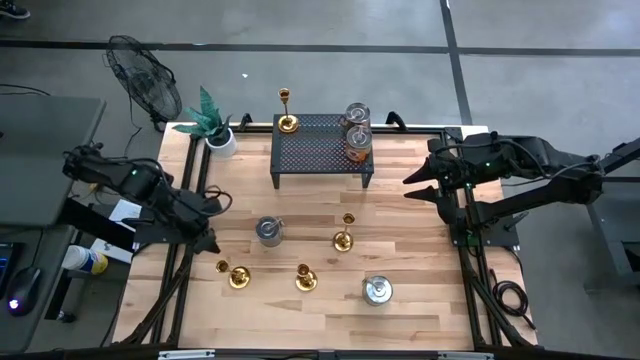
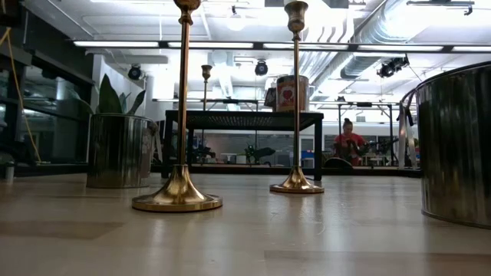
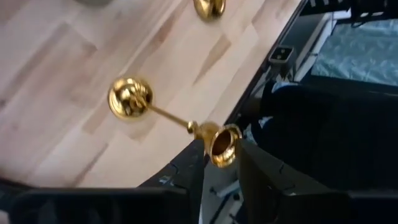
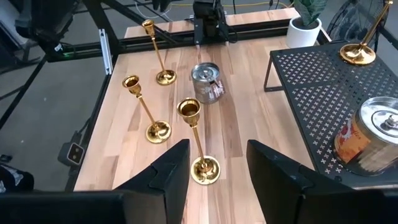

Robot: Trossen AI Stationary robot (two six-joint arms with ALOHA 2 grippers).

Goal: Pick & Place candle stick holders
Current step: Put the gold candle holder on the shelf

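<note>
1. The candle stick holder [image 3: 168, 115] I am working on stands on its round base at the front-left of the table [image 1: 420, 250]. It is the leftmost of the three still on the wood.
2. My left gripper [image 3: 221, 155] is just behind that holder's top. In the left wrist view the little cup sits just beyond the gripper's tip, with the stem running away from it down to the base.
3. The left gripper neither has the cup clamped nor brackets it. No contact is plain from any view.
4. The relation that matters is the holder's long axis. It is upright and the gripper is near the very top, far above the base. I judge that any sideways pull would tip it, so the lift should go straight up along the stem.
5. The left arm is clearly the nearer one. In the high view the right gripper [image 1: 415, 180] waits near the table's right edge beside the black rack [image 1: 320, 150], well apart from this holder.
6. The right gripper's jaws stand apart and hold nothing.
7. One holder [image 1: 287, 122] already stands on the rack's back-left corner, which I take as the likely destination.
</note>
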